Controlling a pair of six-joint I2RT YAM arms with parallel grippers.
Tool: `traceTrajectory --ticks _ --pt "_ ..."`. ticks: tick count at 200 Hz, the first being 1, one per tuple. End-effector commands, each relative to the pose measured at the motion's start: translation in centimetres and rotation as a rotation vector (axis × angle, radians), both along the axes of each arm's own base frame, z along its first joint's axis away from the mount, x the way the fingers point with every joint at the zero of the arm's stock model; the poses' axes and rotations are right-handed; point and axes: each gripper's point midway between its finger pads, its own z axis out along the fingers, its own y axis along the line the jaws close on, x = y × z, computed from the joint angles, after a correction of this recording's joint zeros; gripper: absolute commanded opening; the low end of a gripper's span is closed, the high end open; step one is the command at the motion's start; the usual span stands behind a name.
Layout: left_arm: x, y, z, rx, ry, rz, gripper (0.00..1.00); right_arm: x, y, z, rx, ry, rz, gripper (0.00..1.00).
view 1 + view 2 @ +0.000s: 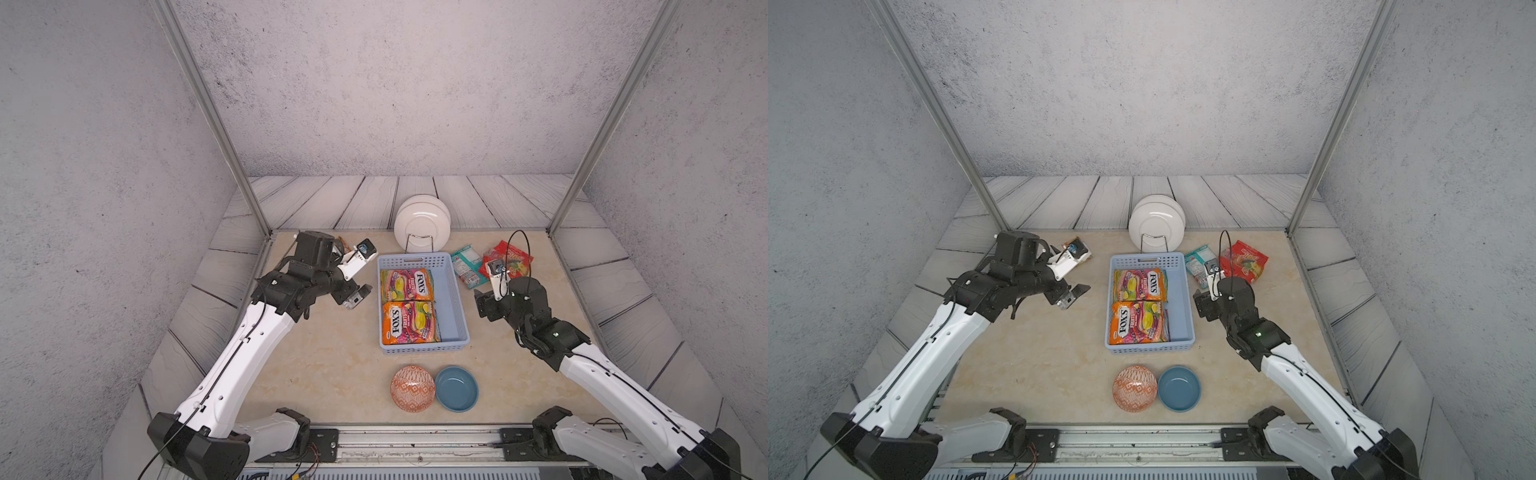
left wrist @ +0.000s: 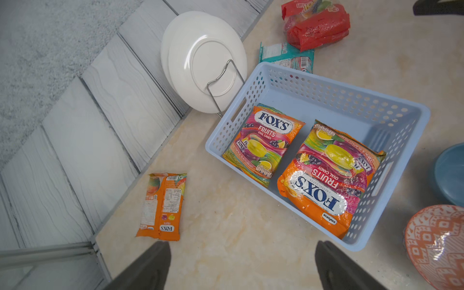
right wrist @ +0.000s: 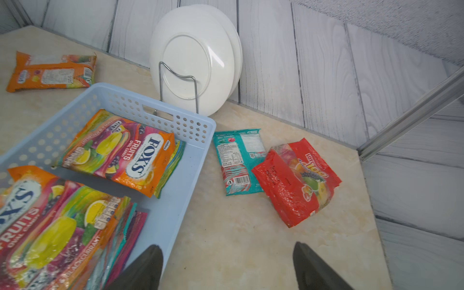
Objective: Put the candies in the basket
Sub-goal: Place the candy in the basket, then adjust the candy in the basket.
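Candies lie mostly in the basket: FOX'S bags in two flat stacks fill its left side in both top views, with a bare strip along its right wall. Three bags lie outside it on the desk. An orange bag sits by the far left edge, well apart from the basket. A teal bag lies just beside the basket's far right corner, and a red bag touches it on the outer side, seemingly over one corner. The left jaws stand wide apart and empty above bare desk, left of the basket. The orange bag is ahead of them and off to one side, its long axis running roughly the way they point, so they would need to shift sideways to close across its short width. The right jaws are also spread with nothing between them, beside the basket's right wall. The teal bag lies almost straight ahead of them, lengthwise away, and the red one is ahead and outward, skewed. By position, the right arm is nearer the teal and red bags and the left arm is nearer the orange one.
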Motion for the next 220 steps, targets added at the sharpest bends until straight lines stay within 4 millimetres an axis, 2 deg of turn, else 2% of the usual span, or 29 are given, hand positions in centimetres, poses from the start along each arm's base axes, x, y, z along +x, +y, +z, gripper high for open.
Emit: traceTrajectory --ticks 1,66,125,148,198,220 --pt "-0.5 0.6 0.5 -0.162 0.051 0.054 0.99 -0.5 2.2 -0.5 0.107 0.100 0.044 0.83" --pt "-0.8 4.1 -0.9 -0.295 0.088 0.186 0.99 -0.1 7.4 -1.9 0.104 0.194 0.137 0.81" --pt "0.2 6.8 -0.4 -0.457 0.101 0.298 0.99 0.5 12.5 -3.6 0.070 0.256 0.217 0.80" --pt "0.0 6.9 -0.8 -0.458 0.088 0.289 0.99 0.9 14.4 -4.9 0.064 0.280 0.243 0.76" --pt "0.2 7.1 -1.3 -0.479 0.096 0.295 0.99 1.0 18.1 -7.9 -0.009 0.370 0.299 0.74" --pt "0.2 7.2 -1.2 -0.483 0.109 0.305 0.99 1.5 18.9 -9.6 -0.049 0.404 0.295 0.74"
